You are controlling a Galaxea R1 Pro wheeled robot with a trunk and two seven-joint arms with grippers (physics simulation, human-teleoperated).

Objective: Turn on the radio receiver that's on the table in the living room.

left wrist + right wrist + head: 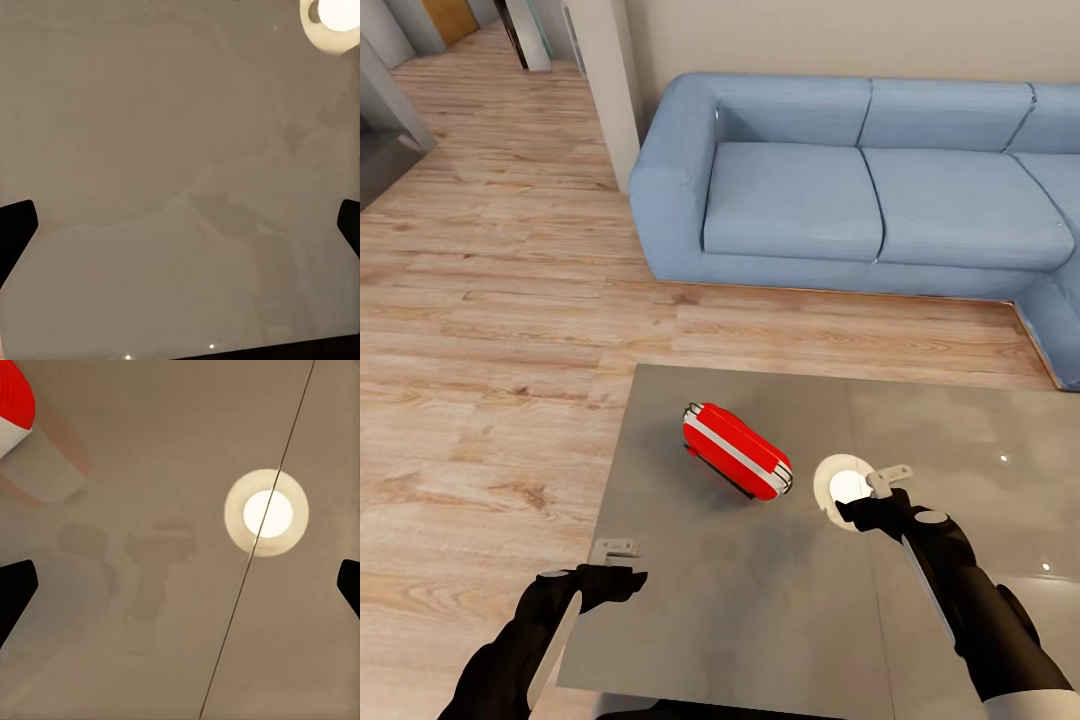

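Head high; wrists close above table

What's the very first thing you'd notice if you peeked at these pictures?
The bright red radio receiver jumps out, lying tilted toward the back left of the glossy grey table. Just to its right, a round glowing light reflection shines on the tabletop, beside the right gripper. Behind the table, across the wood floor, sits a big blue sofa.
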